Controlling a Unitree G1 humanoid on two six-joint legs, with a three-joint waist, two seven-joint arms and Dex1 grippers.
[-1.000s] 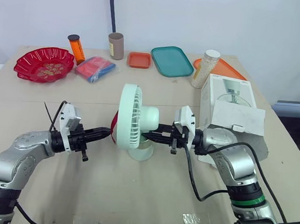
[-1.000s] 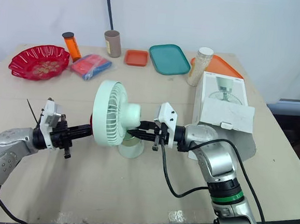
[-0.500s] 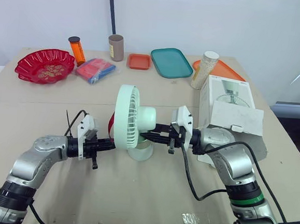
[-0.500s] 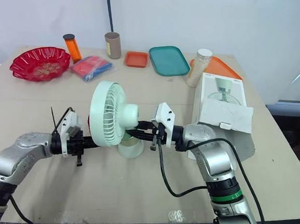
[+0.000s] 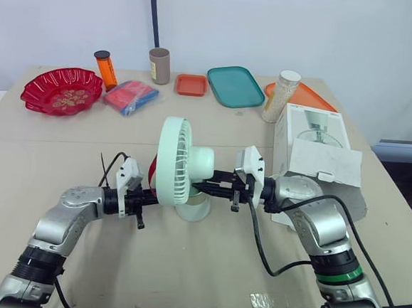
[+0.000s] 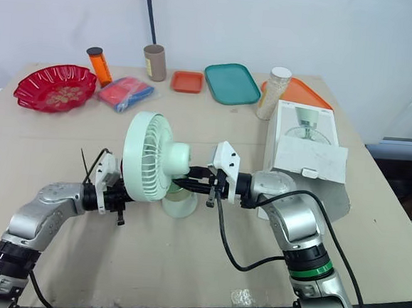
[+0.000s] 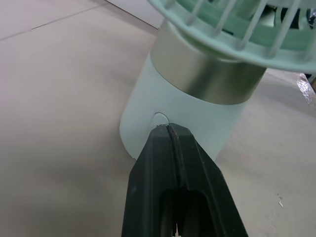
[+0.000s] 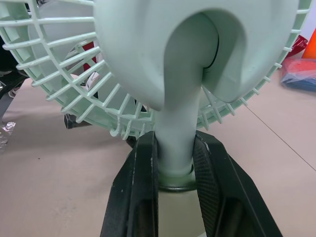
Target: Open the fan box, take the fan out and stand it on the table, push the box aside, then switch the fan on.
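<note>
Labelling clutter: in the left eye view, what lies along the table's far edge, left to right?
Red bowl, orange bottle, blue-and-red packet, brown cup, small orange tray, teal tray, white jar.

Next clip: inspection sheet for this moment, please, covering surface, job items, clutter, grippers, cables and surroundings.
Surface: beige table, with a foil scrap near its front edge.
Job's things: fan upright on its base; fan box lying to its right, apart from it.
Clutter: along the far edge, red bowl, orange bottle, blue-red packet, brown tube, small orange tray, teal tray, grain jar, orange tray.
Grippers: left gripper fingers shut, tips at the oval mark on the fan's base; right gripper fingers clamped on the fan's neck.
Cables: black cable loops from the right wrist over the table.
Surroundings: white wall; dark pole behind the table.
</note>
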